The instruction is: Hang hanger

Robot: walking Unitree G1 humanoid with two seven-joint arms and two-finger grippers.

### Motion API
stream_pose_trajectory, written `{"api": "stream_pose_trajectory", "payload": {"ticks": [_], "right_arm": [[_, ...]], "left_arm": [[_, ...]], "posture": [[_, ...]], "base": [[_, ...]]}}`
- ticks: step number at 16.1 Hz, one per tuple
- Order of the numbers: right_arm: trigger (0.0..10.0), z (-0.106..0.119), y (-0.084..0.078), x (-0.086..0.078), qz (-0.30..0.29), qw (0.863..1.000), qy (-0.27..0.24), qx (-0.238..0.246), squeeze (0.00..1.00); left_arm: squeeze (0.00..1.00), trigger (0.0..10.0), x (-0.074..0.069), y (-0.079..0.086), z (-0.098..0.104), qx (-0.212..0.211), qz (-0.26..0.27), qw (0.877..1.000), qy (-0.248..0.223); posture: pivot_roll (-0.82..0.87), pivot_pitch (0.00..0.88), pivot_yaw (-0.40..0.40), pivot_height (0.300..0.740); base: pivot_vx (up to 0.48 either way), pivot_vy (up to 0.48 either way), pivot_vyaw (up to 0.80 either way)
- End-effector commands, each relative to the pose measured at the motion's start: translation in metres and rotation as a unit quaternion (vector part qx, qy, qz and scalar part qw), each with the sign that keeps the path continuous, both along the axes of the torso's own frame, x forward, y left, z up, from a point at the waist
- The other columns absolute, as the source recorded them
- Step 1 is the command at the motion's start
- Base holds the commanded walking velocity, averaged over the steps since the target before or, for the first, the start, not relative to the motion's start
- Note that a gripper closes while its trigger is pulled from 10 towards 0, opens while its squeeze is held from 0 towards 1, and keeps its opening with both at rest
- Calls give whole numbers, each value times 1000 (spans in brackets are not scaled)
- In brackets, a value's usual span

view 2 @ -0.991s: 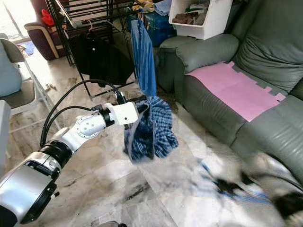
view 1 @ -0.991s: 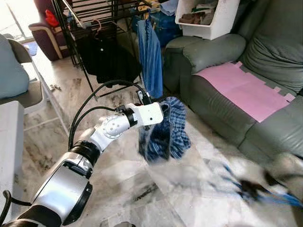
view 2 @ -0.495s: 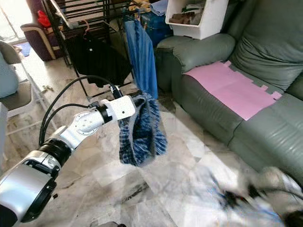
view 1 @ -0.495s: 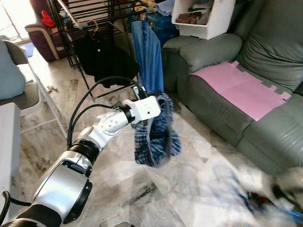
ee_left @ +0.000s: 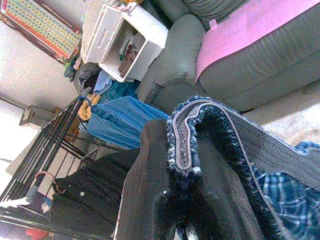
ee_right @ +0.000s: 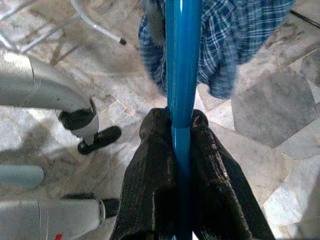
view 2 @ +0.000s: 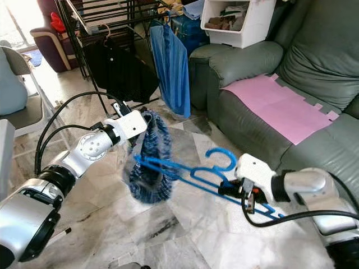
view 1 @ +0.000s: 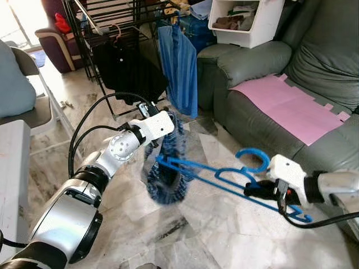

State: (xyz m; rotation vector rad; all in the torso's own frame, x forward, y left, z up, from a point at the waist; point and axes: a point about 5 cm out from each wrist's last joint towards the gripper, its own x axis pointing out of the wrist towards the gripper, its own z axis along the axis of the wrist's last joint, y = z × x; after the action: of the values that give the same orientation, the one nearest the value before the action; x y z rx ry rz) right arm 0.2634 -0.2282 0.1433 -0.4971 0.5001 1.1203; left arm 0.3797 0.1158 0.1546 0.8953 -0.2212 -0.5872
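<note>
You are threading the blue hanger [view 2: 185, 171], clamped in the right gripper [view 2: 227, 190], into the plaid shirt [view 2: 148, 162], pinched by the left gripper [view 1: 162, 115], near the drying rack [view 1: 104, 22]; next, seat it inside the collar.

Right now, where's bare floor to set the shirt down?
Bare marble floor lies between the sofa and the left arm, below the blue hanger. It is crowded toward the drying rack, where a black garment and blue garment hang.
</note>
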Motion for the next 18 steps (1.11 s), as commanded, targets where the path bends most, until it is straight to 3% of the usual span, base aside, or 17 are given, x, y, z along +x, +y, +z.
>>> {"api": "stream_pose_trajectory", "payload": {"ticks": [1, 3, 9, 18], "right_arm": [[10000, 13, 1, -2, 5, 1000, -5, 5, 0], [10000, 11, 0, -5, 3, 1000, 6, 1, 0], [10000, 3, -4, 6, -60, 998, -23, -2, 0], [10000, -12, -10, 12, -97, 995, -9, 16, 0]], "left_arm": [[0, 10000, 2, 3, 3, 4, 14, 1000, -7], [0, 10000, 5, 11, -1, 10, 45, 999, 3], [0, 10000, 5, 15, -1, 10, 56, 998, 5], [0, 10000, 5, 11, 13, -11, 28, 999, -20]], "posture": [[-178, 0, 51, 740], [-180, 0, 51, 740], [-182, 0, 50, 740], [-176, 0, 49, 740]], "base": [[0, 0, 0], [0, 0, 0], [0, 0, 0], [0, 0, 0]]}}
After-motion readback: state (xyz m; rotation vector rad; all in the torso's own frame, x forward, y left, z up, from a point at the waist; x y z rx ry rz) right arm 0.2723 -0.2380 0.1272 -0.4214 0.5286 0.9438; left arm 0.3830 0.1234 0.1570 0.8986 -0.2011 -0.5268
